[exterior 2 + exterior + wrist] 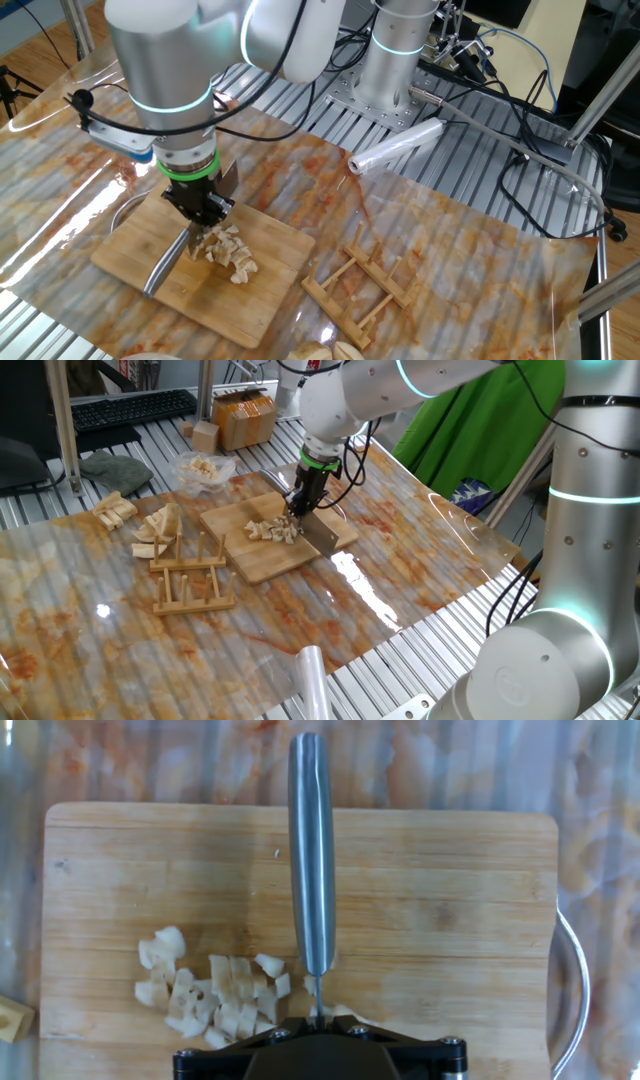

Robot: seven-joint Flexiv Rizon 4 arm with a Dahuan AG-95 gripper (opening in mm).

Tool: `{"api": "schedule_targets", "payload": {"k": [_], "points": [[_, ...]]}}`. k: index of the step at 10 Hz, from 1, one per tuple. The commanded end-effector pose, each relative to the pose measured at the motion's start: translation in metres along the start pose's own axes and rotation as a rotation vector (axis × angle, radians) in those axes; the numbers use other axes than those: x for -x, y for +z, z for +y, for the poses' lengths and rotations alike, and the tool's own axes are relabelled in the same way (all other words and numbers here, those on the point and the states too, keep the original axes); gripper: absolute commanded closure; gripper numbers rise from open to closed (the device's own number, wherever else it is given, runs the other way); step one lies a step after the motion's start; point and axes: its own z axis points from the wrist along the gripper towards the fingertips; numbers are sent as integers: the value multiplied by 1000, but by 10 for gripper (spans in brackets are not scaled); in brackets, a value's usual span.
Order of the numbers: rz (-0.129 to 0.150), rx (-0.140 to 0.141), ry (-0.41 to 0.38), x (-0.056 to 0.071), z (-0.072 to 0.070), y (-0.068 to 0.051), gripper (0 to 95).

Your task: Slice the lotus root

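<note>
Spreading across most of the fixed views, a marbled orange-and-cream table cover (400, 540) lies under a clear glossy sheet, with ribbed metal showing at its edges. The silver robot arm (580, 510) reaches over it, its wrist pointing straight down above a wooden cutting board (255, 555) that lies flat near the middle of the cover.

Next in size, a wooden slatted rack (190, 580) sits just beside the board. Beyond the rack, larger tan wedge-shaped pieces (160, 530) lie loose on the cover, and a clear plastic container (203, 468) holding pale bits stands farther back. A roll of clear film (395, 150) lies near the arm's base.

The gripper (300, 500) is clamped tight on a knife (312, 850); in the hand view the steel handle runs straight away from the fingers across the board, and in one fixed view the broad grey blade stands upright on the wood.

The lotus root (215, 995) is a cluster of small cream-coloured cut bits on the board, lying just beside the blade, on its left in the hand view, close to the gripper. A few bits nearest the knife appear to touch it.
</note>
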Motion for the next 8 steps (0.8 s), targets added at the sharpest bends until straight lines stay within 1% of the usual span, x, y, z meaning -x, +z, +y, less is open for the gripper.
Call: {"api": "schedule_targets", "payload": {"k": [1, 4, 5, 6, 7, 8], "points": [[5, -3, 1, 2, 2, -2, 950], [4, -7, -4, 3, 3, -4, 950], [7, -13, -8, 3, 3, -8, 950], [11, -14, -9, 2, 3, -11, 950], [14, -23, -11, 2, 3, -14, 950], [20, -26, -12, 2, 2, -21, 950]]}}
